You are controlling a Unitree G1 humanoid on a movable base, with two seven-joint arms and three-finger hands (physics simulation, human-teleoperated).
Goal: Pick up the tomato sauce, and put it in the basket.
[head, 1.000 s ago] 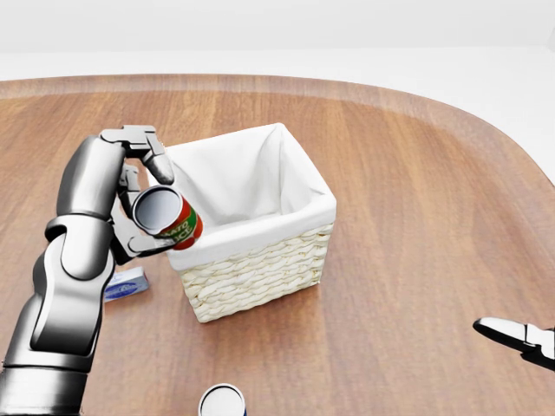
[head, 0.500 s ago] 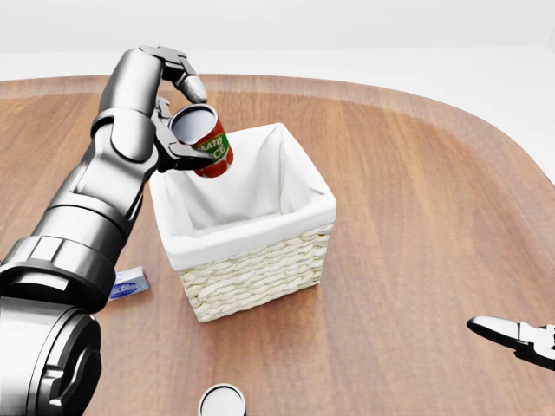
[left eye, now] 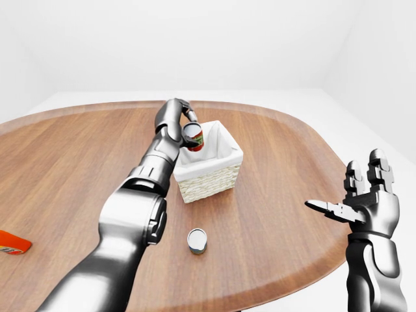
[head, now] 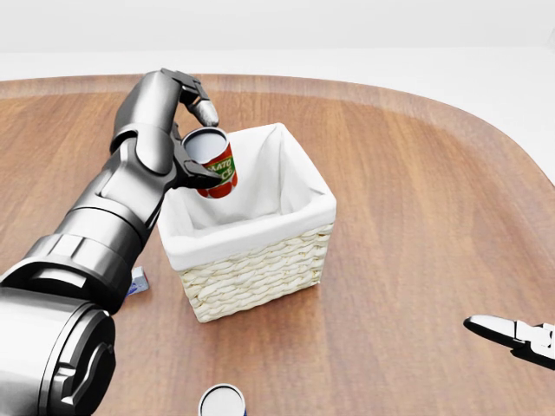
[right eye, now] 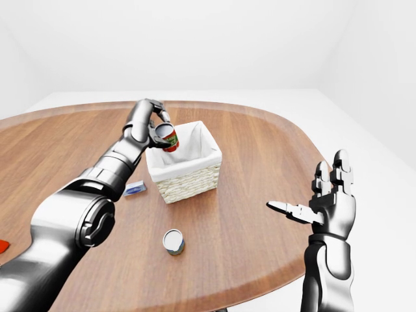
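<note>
Our left hand (head: 186, 117) grasps the tilted tomato sauce can (head: 214, 162) just above the wicker basket's (head: 260, 260) left rim, right hand (right eye: 325, 209) released.

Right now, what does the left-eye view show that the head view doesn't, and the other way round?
Only the left-eye view shows an orange-red object at its left edge, the whole open right hand and the white walls. Only the head view shows a blue-and-white packet left of the basket, and the can's label up close. Both show the left hand holding the tomato sauce tilted over the basket, and a second can.
</note>
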